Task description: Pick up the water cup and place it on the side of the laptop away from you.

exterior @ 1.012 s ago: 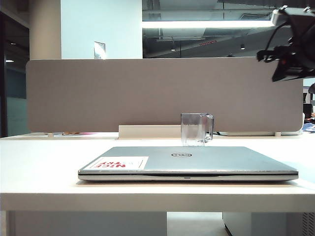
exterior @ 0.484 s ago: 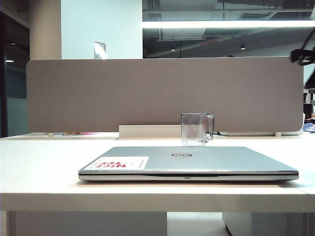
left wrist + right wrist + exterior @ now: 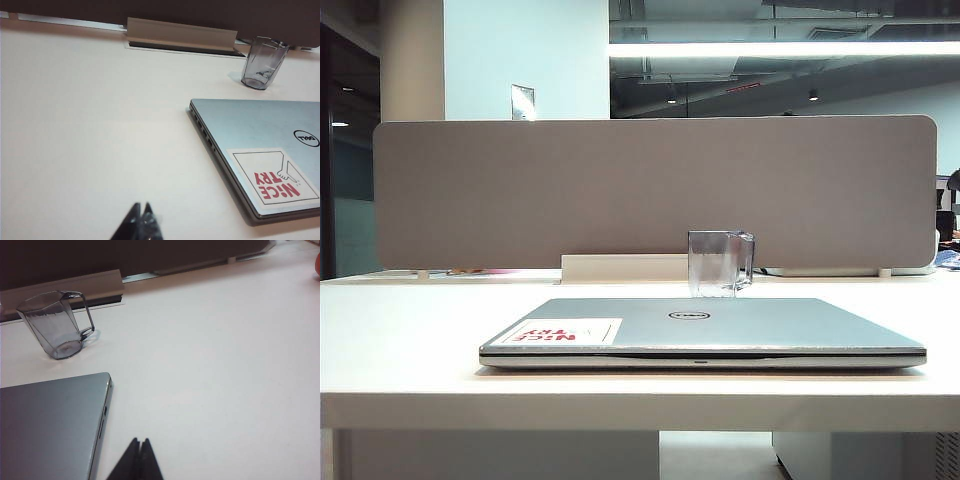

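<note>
Cup (image 3: 720,263) stands upright on the table (image 3: 410,340), just past the laptop's (image 3: 720,328) far edge, near the grey divider (image 3: 520,190); apart from the laptop, as far as the wrist views show. Laptop closed, sticker (image 3: 560,332) on lid. Left gripper (image 3: 141,220) hangs over bare table beside the laptop, tips pressed together, holding nothing. Right gripper (image 3: 138,460) hangs beside the laptop's other side, tips together, empty. Neither arm shows in the exterior view.
</note>
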`<action>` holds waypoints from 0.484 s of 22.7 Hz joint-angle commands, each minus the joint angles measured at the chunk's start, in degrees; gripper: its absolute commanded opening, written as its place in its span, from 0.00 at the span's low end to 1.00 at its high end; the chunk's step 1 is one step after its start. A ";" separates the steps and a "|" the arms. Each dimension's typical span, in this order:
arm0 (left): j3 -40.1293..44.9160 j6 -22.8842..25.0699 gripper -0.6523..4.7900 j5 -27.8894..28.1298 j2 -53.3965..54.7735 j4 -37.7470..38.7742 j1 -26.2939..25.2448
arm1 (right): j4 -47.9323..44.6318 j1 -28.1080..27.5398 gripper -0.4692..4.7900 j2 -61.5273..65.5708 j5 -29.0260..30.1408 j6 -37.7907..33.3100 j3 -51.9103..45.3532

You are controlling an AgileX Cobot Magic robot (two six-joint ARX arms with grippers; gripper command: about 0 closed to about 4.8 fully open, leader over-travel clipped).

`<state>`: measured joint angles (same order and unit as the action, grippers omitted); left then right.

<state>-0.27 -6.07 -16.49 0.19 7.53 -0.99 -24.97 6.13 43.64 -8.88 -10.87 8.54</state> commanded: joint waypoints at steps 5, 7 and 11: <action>-0.17 0.02 0.11 -0.24 0.04 -0.31 0.09 | -0.44 -0.02 0.07 -7.65 -0.24 -0.33 -4.39; -0.17 0.02 0.11 -0.24 0.04 -0.31 0.09 | -0.28 -0.02 0.07 -8.94 -0.24 -0.42 -5.25; -0.17 0.02 0.11 -0.22 0.04 -0.31 0.09 | 1.46 -1.29 0.07 -11.89 -0.15 -2.45 -6.82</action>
<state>-0.27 -6.07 -16.49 0.19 7.53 -0.99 -24.23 5.63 32.58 -8.86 -11.84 1.98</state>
